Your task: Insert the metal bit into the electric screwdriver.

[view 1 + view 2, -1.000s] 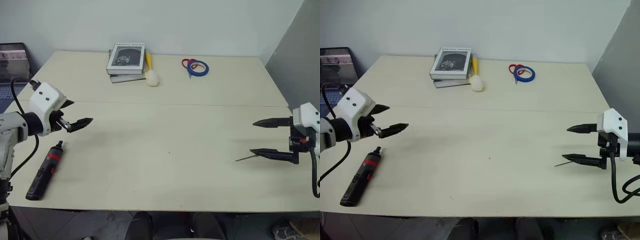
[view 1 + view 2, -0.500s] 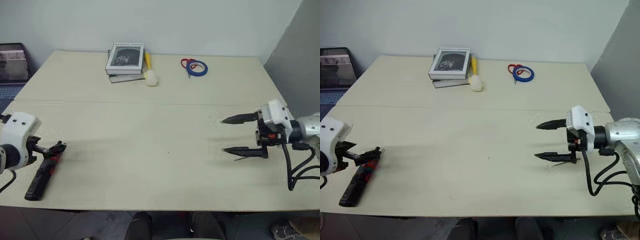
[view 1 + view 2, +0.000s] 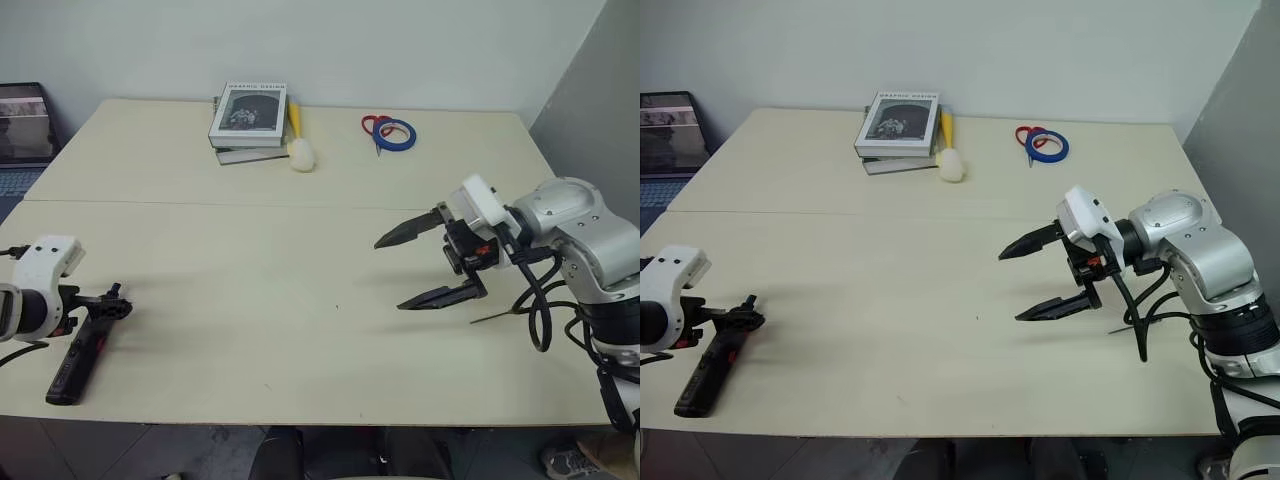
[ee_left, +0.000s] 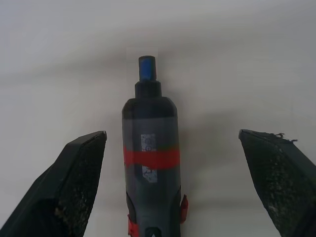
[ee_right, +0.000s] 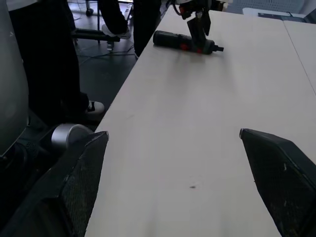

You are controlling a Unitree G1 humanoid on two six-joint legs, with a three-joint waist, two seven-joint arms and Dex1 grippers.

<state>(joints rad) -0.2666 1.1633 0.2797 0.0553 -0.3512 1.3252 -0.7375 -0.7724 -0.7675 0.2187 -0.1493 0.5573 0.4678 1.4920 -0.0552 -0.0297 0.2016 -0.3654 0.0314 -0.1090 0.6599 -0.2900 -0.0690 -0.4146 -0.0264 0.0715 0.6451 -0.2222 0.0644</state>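
The slim black pen-shaped electric screwdriver [image 4: 150,163] lies lengthwise between the left gripper [image 4: 182,182]'s 2 spread jaws (nothing pinched); right gripper [image 3: 412,270] gapes mid-frame.

Electric screwdriver [image 3: 80,348] on table's [image 3: 300,260] left; metal bit [image 3: 497,316] right.

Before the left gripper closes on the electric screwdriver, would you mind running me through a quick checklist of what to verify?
1. Left gripper open: ok, its fingers are spread wide.
2. Electric screwdriver between those fingers: ok, centred, a gap on each side.
3. Screwdriver flat on the table: ok, near the front left edge.
4. Right gripper open and empty: ok.
5. Metal bit within reach: ok, it lies on the table beside the right arm, not yet picked up.
6. Bit socket at the screwdriver's tip clear: cannot tell.
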